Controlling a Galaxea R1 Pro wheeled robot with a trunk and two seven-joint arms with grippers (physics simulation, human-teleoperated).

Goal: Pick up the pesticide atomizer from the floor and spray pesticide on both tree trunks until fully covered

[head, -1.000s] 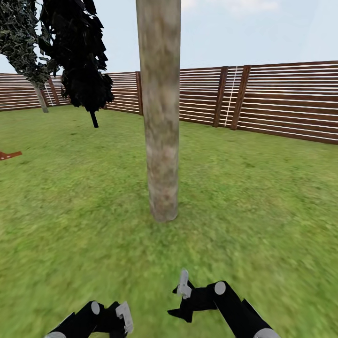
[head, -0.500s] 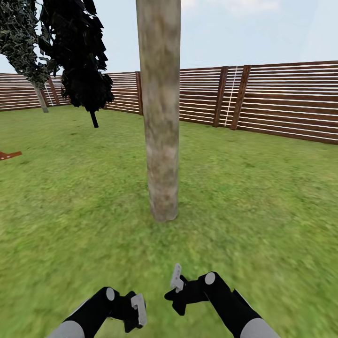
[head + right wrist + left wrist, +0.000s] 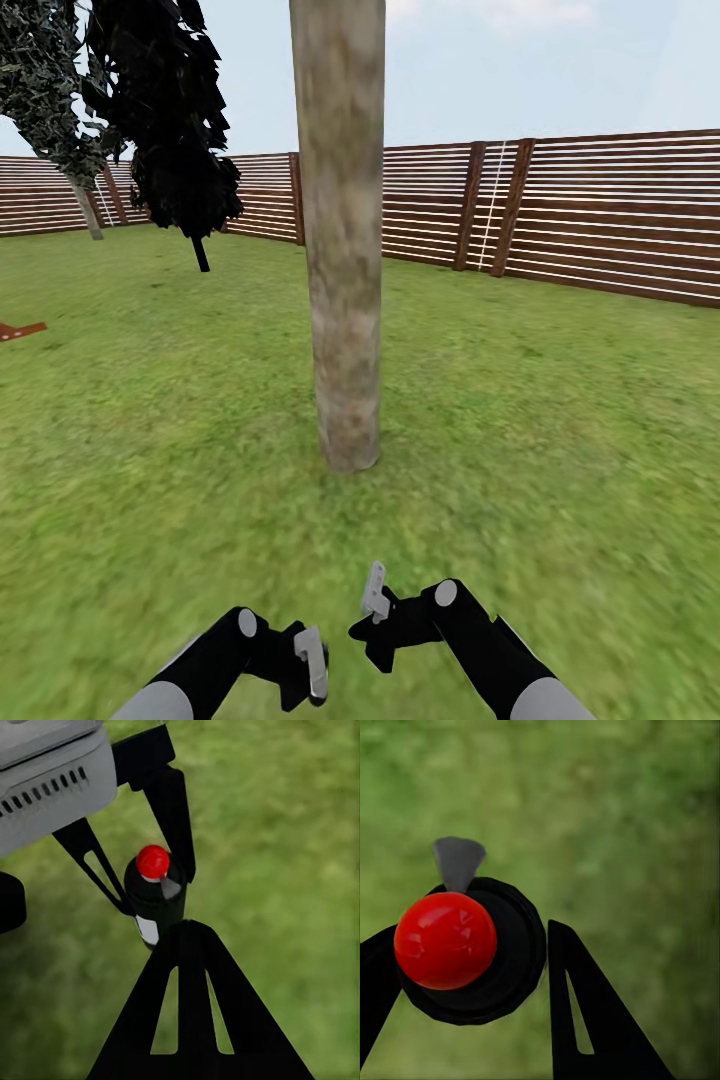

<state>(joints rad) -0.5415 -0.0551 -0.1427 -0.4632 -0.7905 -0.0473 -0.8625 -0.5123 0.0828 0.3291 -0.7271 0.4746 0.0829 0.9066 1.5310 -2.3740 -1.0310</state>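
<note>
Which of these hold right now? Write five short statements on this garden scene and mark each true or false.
1. The left pincer grips a black atomizer bottle with a red ball cap. True.
2. That bottle lies on the green grass lawn. False: it is held between the left pincer's fingers.
3. A thick pale grey-beige mottled tree trunk stands straight ahead of the robot. True.
4. The fence is white metal. False: the brown horizontal-slat wooden fence runs behind the trunk.
5. The right pincer touches the trunk. False: it hangs low beside the left one, apart from the trunk.
</note>
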